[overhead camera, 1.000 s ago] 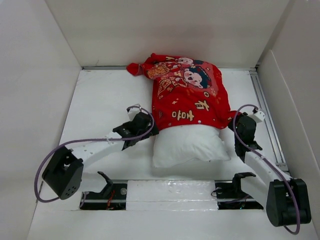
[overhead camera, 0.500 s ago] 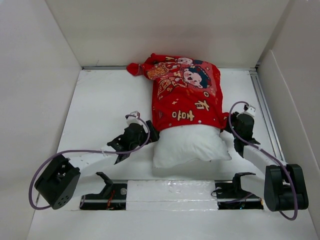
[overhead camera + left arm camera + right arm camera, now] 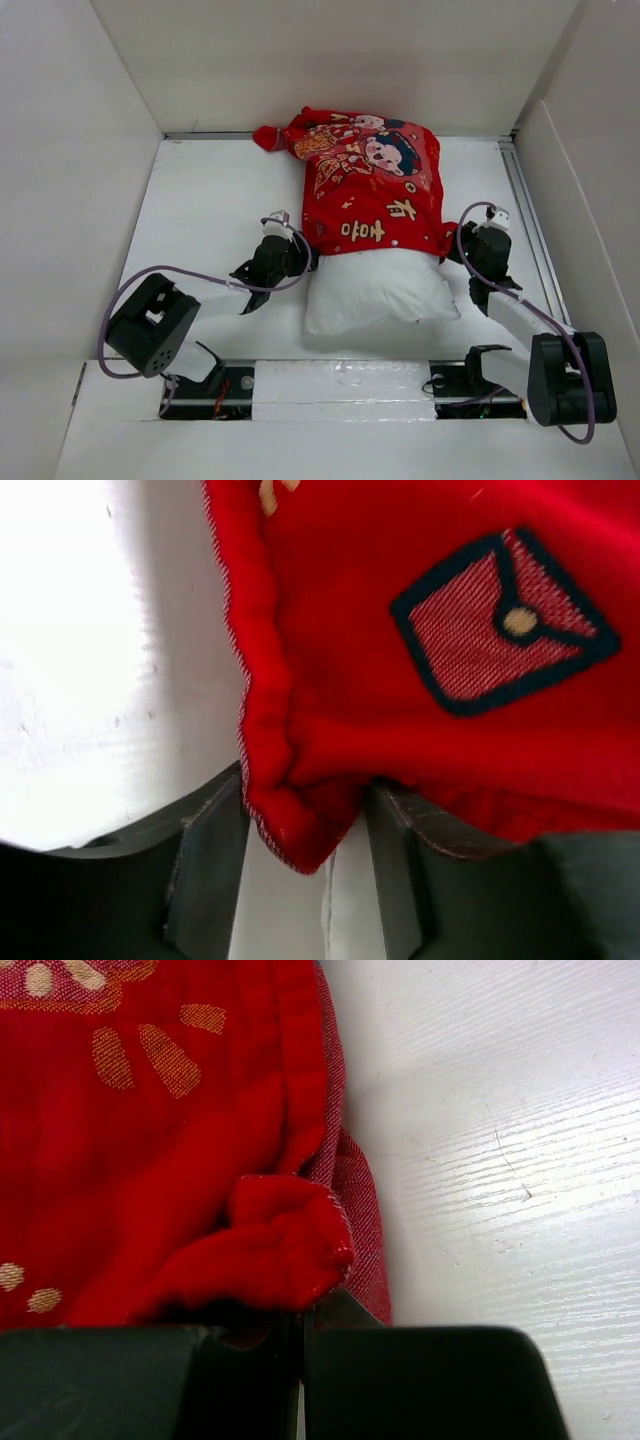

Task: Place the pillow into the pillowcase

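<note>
The red pillowcase (image 3: 370, 190) lies on the table with its printed figures up, and its open near edge covers the far part of the white pillow (image 3: 378, 290). The pillow's near half sticks out toward the arm bases. My left gripper (image 3: 303, 255) is at the case's near left corner. In the left wrist view its jaws (image 3: 305, 870) stand part open, with the red corner (image 3: 300, 820) hanging between the fingers. My right gripper (image 3: 455, 250) is at the near right corner. There the fingers (image 3: 302, 1325) are shut on bunched red hem (image 3: 290, 1250).
White walls (image 3: 90, 150) enclose the table on three sides. A metal rail (image 3: 530, 220) runs along the right edge. The arm bases (image 3: 250, 385) sit at the near edge, and the left arm's elbow (image 3: 150, 325) juts out at the near left.
My left gripper has slid in to the pillowcase's near left corner and its jaws have narrowed around it; the left elbow swung right. The right gripper stays shut on its corner.
</note>
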Robot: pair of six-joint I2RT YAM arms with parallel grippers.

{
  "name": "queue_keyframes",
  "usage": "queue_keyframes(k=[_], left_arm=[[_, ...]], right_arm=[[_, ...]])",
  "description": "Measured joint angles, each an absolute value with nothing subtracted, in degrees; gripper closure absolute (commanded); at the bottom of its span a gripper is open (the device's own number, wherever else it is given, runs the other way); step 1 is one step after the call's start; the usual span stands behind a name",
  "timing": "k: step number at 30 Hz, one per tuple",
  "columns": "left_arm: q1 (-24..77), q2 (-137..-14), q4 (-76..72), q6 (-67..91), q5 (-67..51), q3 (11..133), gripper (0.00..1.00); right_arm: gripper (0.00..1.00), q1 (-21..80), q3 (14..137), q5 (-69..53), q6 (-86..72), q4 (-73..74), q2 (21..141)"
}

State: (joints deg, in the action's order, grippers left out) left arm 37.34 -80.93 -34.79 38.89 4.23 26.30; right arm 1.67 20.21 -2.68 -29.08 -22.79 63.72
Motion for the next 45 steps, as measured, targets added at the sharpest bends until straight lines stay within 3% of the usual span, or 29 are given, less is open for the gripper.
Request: queue_keyframes(k=[3,4,7,17,24,29,34,42,45], left_arm=[[36.53,-82.81,-38.41,38.74,3.40,26.30,0.74],[36.49,-83.09,-39.20,38.59,3.38,26.30,0.86],[36.60,-82.94,-39.94,38.13,3.90,26.46,1.00],[38.13,-65.91,-17.54,37.52,15.90,30.02,1.00],[38.17,-56.95,2.28,34.65,15.27,41.58,1.00],[38.15,-56.34,13.41,32.86,13.30,57.95,1.00],[37.21,-63.16,23.46,31.33,13.72,83.48,1.00],[35.90,-89.71,39.24,27.57,15.25,141.80,1.00],[35.90,-89.65,37.76,26.83,17.08,143.11,1.00]], right_arm=[[1.00,1.41,20.21,-3.09,-28.62,-22.79,63.72],[1.00,1.34,20.21,-3.38,-28.42,-22.79,63.72],[1.00,1.08,20.21,-3.86,-28.18,-22.79,63.75],[1.00,1.08,20.25,-7.68,-28.03,-22.65,63.70],[1.00,2.50,25.36,-12.21,-28.29,-13.96,55.29],[1.00,5.26,39.11,-13.74,-27.77,-1.67,49.87],[1.00,6.48,56.40,-15.86,-26.85,8.80,50.85],[1.00,7.33,88.29,-17.54,-26.37,21.45,58.83],[1.00,7.44,106.43,-18.15,-26.15,26.35,66.57]])
